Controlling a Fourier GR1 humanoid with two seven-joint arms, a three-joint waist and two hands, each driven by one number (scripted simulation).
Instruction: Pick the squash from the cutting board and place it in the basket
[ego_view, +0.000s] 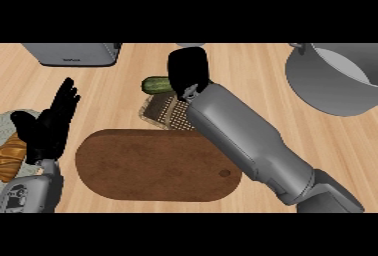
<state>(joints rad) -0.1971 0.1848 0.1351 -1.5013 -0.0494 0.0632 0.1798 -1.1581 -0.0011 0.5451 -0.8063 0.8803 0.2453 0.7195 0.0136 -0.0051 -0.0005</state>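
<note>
The dark green squash (156, 84) pokes out to the left of my right hand (189, 66), which is curled round it and hides most of it. Hand and squash are over the far edge of the woven basket (163, 111); my right forearm covers the basket's right side. The brown cutting board (156, 166) lies nearer to me, just in front of the basket, with nothing on it. My left hand (49, 126) rests open at the left edge, fingers up, away from the board.
A large grey pot (332, 75) stands at the back right. A grey appliance (72, 54) sits at the back left. A loaf of bread (12, 156) lies on a plate (6, 120) at the far left, behind my left hand.
</note>
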